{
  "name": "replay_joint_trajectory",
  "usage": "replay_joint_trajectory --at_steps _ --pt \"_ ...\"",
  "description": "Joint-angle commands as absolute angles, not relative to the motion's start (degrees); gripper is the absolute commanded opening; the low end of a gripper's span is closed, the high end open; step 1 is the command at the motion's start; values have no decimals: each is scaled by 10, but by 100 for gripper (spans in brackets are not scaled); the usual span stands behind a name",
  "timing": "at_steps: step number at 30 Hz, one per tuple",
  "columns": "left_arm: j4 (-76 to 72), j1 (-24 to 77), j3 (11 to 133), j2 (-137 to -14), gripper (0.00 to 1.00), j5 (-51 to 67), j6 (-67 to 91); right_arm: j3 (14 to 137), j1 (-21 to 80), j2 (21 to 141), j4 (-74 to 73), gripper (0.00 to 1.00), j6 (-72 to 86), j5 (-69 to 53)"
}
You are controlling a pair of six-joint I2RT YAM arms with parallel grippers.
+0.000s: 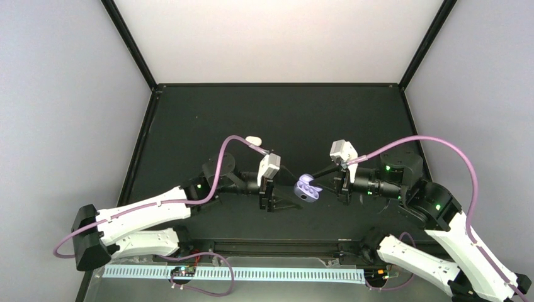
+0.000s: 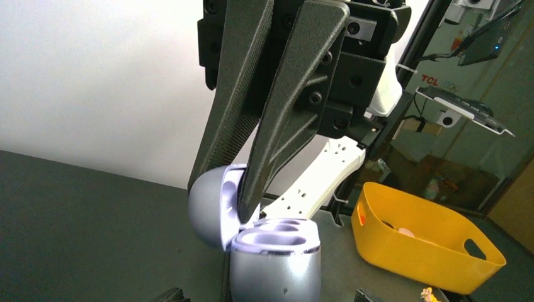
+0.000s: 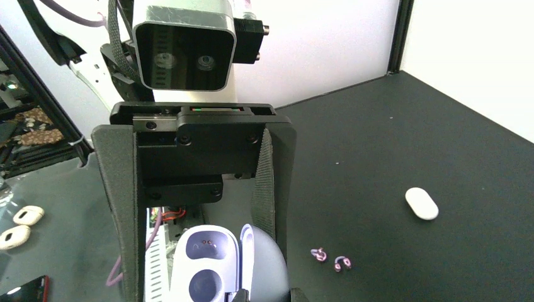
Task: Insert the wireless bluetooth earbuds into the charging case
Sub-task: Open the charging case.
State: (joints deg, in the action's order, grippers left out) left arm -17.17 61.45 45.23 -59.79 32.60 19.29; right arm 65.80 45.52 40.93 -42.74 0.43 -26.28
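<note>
The charging case (image 1: pixel 307 187) sits open at the middle of the top view, between the two grippers. The right gripper (image 2: pixel 230 194) is pinched tight on the case's raised lid (image 2: pixel 208 217), one finger inside the shell and one outside. The left gripper (image 1: pixel 289 190) stands spread wide, a finger on either side of the base (image 2: pixel 274 267); whether either one touches it is hard to tell. The earbuds (image 3: pixel 318 254) lie together on the table (image 3: pixel 409 138), lower right of centre in the right wrist view, well apart from the case. A white pill-shaped object (image 3: pixel 421 203) lies farther right.
</note>
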Motion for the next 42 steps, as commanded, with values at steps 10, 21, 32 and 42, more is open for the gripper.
replay_joint_trajectory --at_steps 10,21,32,42 --pt "-199 612 500 -633 55 361 218 646 454 397 -422 1 -4 -241" --pt "-187 610 513 -640 48 353 227 647 454 400 -426 1 -13 -233" --pt "-181 610 514 -644 25 357 226 649 454 401 -425 1 -11 -234" --pt "-164 609 511 -640 2 359 207 649 454 400 -416 4 2 -255"
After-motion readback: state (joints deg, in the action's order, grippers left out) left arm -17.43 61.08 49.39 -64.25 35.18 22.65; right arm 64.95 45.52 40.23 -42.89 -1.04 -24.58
